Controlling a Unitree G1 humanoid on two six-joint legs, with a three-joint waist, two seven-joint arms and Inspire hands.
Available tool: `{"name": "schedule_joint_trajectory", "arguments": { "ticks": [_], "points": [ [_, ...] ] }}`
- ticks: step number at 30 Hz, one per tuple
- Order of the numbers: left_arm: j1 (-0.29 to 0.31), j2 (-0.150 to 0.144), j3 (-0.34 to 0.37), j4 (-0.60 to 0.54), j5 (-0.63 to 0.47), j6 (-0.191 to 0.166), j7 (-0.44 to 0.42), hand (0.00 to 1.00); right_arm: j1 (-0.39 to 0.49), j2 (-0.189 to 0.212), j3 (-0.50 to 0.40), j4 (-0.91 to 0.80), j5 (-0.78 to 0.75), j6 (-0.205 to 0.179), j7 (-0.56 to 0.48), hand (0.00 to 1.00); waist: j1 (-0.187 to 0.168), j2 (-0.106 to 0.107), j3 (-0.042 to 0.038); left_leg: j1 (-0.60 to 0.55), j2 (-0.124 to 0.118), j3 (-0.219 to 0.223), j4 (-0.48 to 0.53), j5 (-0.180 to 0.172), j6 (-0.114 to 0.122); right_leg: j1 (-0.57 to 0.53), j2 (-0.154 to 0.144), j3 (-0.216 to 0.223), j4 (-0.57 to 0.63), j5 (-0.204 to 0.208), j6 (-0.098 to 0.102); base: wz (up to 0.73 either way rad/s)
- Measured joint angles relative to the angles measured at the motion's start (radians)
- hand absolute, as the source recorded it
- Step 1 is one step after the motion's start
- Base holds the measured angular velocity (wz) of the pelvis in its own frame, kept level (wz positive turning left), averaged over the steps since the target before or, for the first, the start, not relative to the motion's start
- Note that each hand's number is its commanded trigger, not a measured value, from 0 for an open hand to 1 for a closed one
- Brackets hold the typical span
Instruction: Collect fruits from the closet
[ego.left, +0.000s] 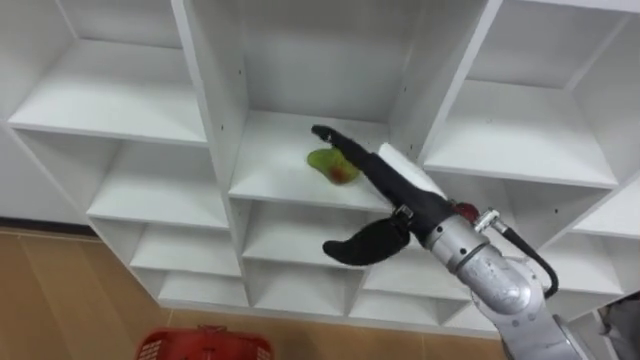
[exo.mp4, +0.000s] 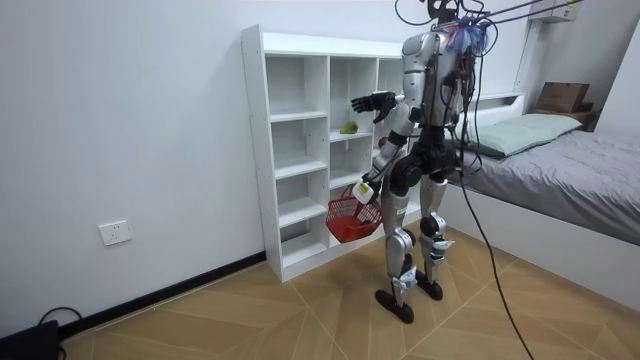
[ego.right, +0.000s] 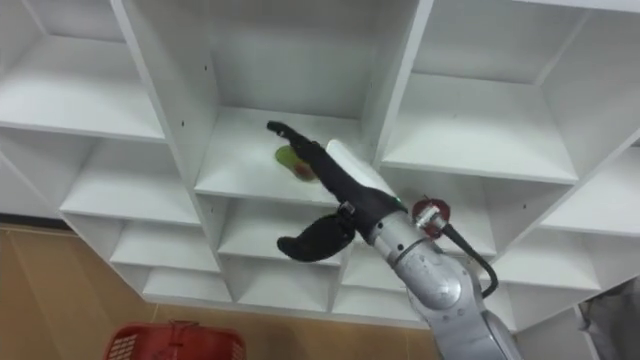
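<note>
**Right robot hand at the fruit, basket hanging at the left side**

Fruit (ego.left: 328, 166): two pieces, one red and partly hidden behind the right wrist, the other green with a reddish patch. It lies on a shelf board in the column between two uprights of the white shelf unit (ego.left: 212, 95), roughly mid-board and a little back from the front edge. Nothing else lies on that board.

Right robot hand (ego.left: 398, 190): reached into the same compartment from the lower right. Its fingers (ego.left: 335, 138) are straight and together, stretched out over the fruit and partly covering its right side. The thumb is spread wide, low and in front of the board's edge. The hand is open and not closed on anything. Whether the fingers touch the fruit cannot be told from the eye views.

Red basket (ego.left: 205, 346): its rim shows at the bottom edge of the eye views, low and to the left, well below the fruit's shelf. In the room view it hangs at thigh height between the robot and the shelf unit.

Left robot hand (exo.mp4: 367, 185): lowered at the robot's side, right at the top of the basket. It is closed on the basket's handle.

Stance, room view: the robot stands upright on the wooden floor (exo.mp4: 300, 320), close to the shelf unit and facing it, right arm raised about chest high into the shelves. A bed (exo.mp4: 570, 165) with grey bedding stands behind it, on the room view's right.
</note>
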Motion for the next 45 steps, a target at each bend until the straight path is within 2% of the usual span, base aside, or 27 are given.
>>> {"name": "schedule_joint_trajectory", "arguments": {
  "ticks": [2,4,6,10,13,17,20,23,25,28,30,34,36,37,41,45],
  "points": [
    [0.002,0.001,0.031,-0.011,0.044,0.0,-0.008,1.0,-0.006,0.001,-0.016,-0.002,-0.001,-0.001,-0.022,0.0,0.003,-0.014,-0.0008,-0.001,-0.001,-0.01,0.001,0.0,0.0,0.004,-0.001,-0.006,-0.001,0.0,0.0,0.11],
    [0.002,0.009,0.051,-0.017,0.048,0.0,-0.014,1.0,-0.041,-0.003,-0.03,-0.002,0.011,-0.001,-0.046,0.0,0.008,-0.033,0.0047,-0.001,-0.001,-0.016,0.002,0.0,0.0,0.007,-0.001,-0.016,-0.002,0.0,0.0,0.08],
    [0.002,0.011,0.056,-0.017,0.051,0.0,-0.014,1.0,-0.074,-0.009,-0.043,0.003,0.048,-0.001,-0.073,0.0,0.013,-0.039,0.0075,0.0,-0.003,-0.023,0.003,0.0,0.0,0.013,-0.002,-0.02,-0.005,0.0,0.0,0.1],
    [0.0,0.011,0.089,-0.017,0.09,0.001,-0.015,1.0,-0.161,-0.028,-0.05,0.048,0.065,-0.014,-0.137,0.0,0.026,-0.067,0.0147,-0.006,-0.003,-0.038,0.007,0.0,0.0,0.014,-0.003,-0.039,-0.002,0.0,0.0,0.1],
    [0.001,0.012,0.096,-0.017,0.094,0.009,-0.016,1.0,-0.218,-0.037,-0.049,0.121,0.055,-0.02,-0.162,0.0,0.031,-0.078,0.0128,-0.013,-0.003,-0.048,0.015,-0.002,-0.002,0.015,-0.003,-0.048,-0.001,0.0,0.0,0.11],
    [0.0,0.013,0.101,-0.021,0.095,0.018,-0.036,1.0,-0.25,-0.041,-0.05,0.204,0.042,-0.02,-0.191,0.0,0.055,-0.087,0.008,-0.017,-0.003,-0.056,0.016,-0.002,-0.003,0.015,-0.003,-0.057,-0.001,0.0,0.0,0.06],
    [0.0,0.013,0.11,-0.035,0.113,0.029,-0.044,1.0,-0.266,-0.043,-0.05,0.247,0.048,-0.02,-0.198,0.0,0.065,-0.09,0.008,-0.019,-0.004,-0.069,0.018,-0.001,-0.003,0.019,-0.004,-0.07,-0.001,0.0,0.0,0.12],
    [0.0,0.014,0.117,-0.049,0.124,0.033,-0.053,1.0,-0.276,-0.049,-0.05,0.272,0.05,-0.02,-0.216,0.0,0.076,-0.095,0.0111,-0.02,-0.004,-0.071,0.019,-0.001,-0.003,0.019,-0.005,-0.075,-0.001,0.0,0.0,0.03],
    [0.0,0.017,0.122,-0.062,0.124,0.043,-0.057,1.0,-0.28,-0.059,-0.05,0.286,0.067,-0.02,-0.233,0.0,0.079,-0.105,0.0154,-0.023,-0.004,-0.075,0.022,-0.002,-0.003,0.019,-0.005,-0.083,0.0,0.0,0.0,0.05],
    [0.0,0.024,0.134,-0.068,0.125,0.056,-0.061,1.0,-0.332,-0.062,-0.048,0.359,0.129,-0.019,-0.244,0.0,0.084,-0.12,0.0162,-0.023,-0.005,-0.082,0.025,-0.002,-0.003,0.024,-0.005,-0.088,-0.001,0.0,0.0,0.08],
    [0.001,0.03,0.141,-0.086,0.137,0.071,-0.063,1.0,-0.347,-0.075,-0.048,0.393,0.174,-0.019,-0.261,0.0,0.085,-0.132,0.0198,-0.027,-0.006,-0.096,0.029,-0.002,-0.004,0.029,-0.005,-0.098,-0.002,0.0,0.0,0.2],
    [0.019,0.044,0.147,-0.143,0.162,0.086,-0.072,1.0,-0.397,-0.094,-0.048,0.48,0.261,-0.017,-0.259,0.0,0.093,-0.155,0.015,-0.049,-0.005,-0.102,0.044,-0.006,-0.006,0.026,-0.004,-0.113,-0.003,0.0,0.0,0.12],
    [0.014,0.056,0.145,-0.15,0.162,0.086,-0.083,1.0,-0.414,-0.112,-0.047,0.522,0.314,-0.019,-0.256,0.0,0.093,-0.157,0.0139,-0.062,-0.006,-0.119,0.055,-0.009,-0.007,0.024,-0.004,-0.126,-0.003,0.0,0.0,0.22],
    [0.015,0.063,0.146,-0.157,0.165,0.087,-0.084,1.0,-0.424,-0.12,-0.045,0.551,0.333,-0.019,-0.257,0.0,0.105,-0.16,0.0113,-0.063,-0.005,-0.12,0.061,-0.009,-0.007,0.022,-0.004,-0.126,-0.003,0.0,0.0,0.08],
    [0.016,0.074,0.148,-0.166,0.174,0.103,-0.086,1.0,-0.426,-0.122,-0.045,0.58,0.357,-0.019,-0.259,0.0,0.105,-0.163,0.0091,-0.092,-0.009,-0.132,0.069,-0.009,-0.007,0.011,-0.007,-0.152,-0.002,0.0,0.0,0.11],
    [0.004,0.074,0.151,-0.169,0.184,0.131,-0.088,1.0,-0.428,-0.122,-0.046,0.618,0.367,0.003,-0.247,0.0,0.105,-0.163,0.0095,-0.126,-0.02,-0.153,0.094,-0.008,-0.006,-0.009,-0.013,-0.161,-0.001,0.0,0.0,0.11]
  ]
}}
